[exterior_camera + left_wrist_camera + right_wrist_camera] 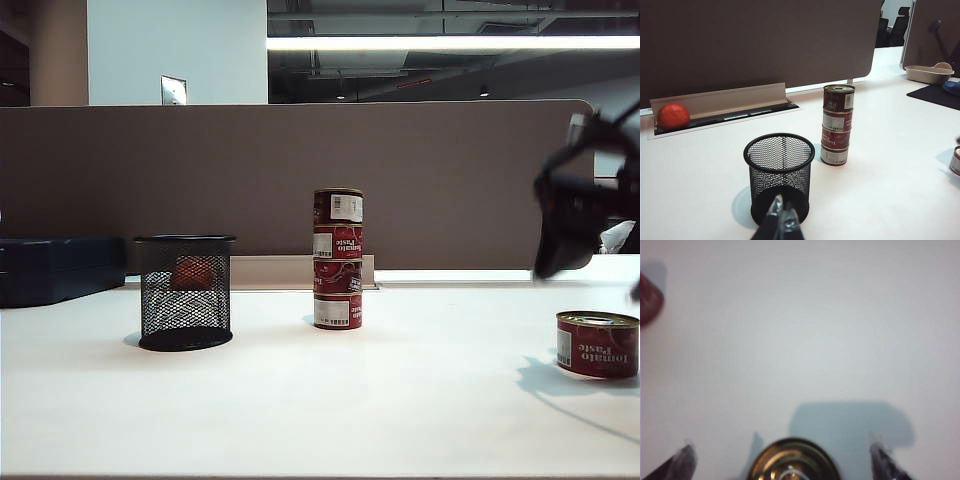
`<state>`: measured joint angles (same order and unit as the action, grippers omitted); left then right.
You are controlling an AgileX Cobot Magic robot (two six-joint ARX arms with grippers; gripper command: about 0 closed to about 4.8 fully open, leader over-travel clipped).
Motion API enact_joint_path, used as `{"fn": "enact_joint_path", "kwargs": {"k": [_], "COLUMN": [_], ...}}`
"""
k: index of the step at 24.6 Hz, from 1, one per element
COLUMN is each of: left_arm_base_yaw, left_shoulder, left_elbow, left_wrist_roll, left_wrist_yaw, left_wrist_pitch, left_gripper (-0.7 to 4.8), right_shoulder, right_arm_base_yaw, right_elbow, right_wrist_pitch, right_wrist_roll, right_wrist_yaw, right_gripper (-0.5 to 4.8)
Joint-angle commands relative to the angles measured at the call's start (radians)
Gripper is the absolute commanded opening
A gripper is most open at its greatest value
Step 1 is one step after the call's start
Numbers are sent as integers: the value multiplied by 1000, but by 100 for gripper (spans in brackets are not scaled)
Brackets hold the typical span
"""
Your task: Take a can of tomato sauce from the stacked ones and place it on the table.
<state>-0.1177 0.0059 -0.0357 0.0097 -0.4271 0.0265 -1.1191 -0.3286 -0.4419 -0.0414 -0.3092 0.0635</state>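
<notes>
Your right pincer (782, 460) hangs wide above the tomato paste can (597, 344) at the tabletop's (300, 400) four o'clock; left pincer (781, 218) pinched together; rigid, slick tin, so grip its sides

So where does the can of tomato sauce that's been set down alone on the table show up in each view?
Exterior view: can of tomato sauce at the right edge, below the raised right gripper.
Left wrist view: only a sliver at the right edge.
Right wrist view: its lid between the open fingers.
Shared landmark: the stacked ones appear in the exterior and left wrist views.
</notes>
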Motion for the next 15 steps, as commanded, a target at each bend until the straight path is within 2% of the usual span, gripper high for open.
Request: {"fn": "enact_joint_path", "kwargs": {"k": [1, 3, 6, 8, 10, 11, 13, 15], "left_arm_base_yaw": [1, 1, 1, 1, 1, 1, 1, 1], "left_shoulder": [1, 1, 1, 1, 1, 1, 0, 1], "left_elbow": [-4, -4, -4, -4, -4, -3, -3, -3], "left_wrist_roll": [0, 0, 1, 1, 1, 1, 1, 1], "left_wrist_yaw": [-4, -4, 1, 8, 19, 26, 39, 58], "left_wrist_pitch": [15, 14, 13, 13, 13, 13, 13, 13], "left_gripper": [-6, -6, -6, -6, -6, -6, -6, -6], "right_shoulder": [76, 135, 220, 278, 336, 359, 408, 452], "right_arm_base_yaw": [0, 2, 2, 3, 5, 10, 26, 44], "right_elbow": [-4, -4, -4, -4, -4, -4, -4, -4], "right_wrist_pitch": [-14, -8, 0, 16, 42, 54, 79, 100], "right_wrist_roll": [15, 42, 93, 136, 179, 190, 191, 191], "right_wrist_yaw": [41, 52, 69, 90, 103, 103, 103, 103], "right_gripper": [479, 461, 387, 304, 190, 149, 106, 96]}}
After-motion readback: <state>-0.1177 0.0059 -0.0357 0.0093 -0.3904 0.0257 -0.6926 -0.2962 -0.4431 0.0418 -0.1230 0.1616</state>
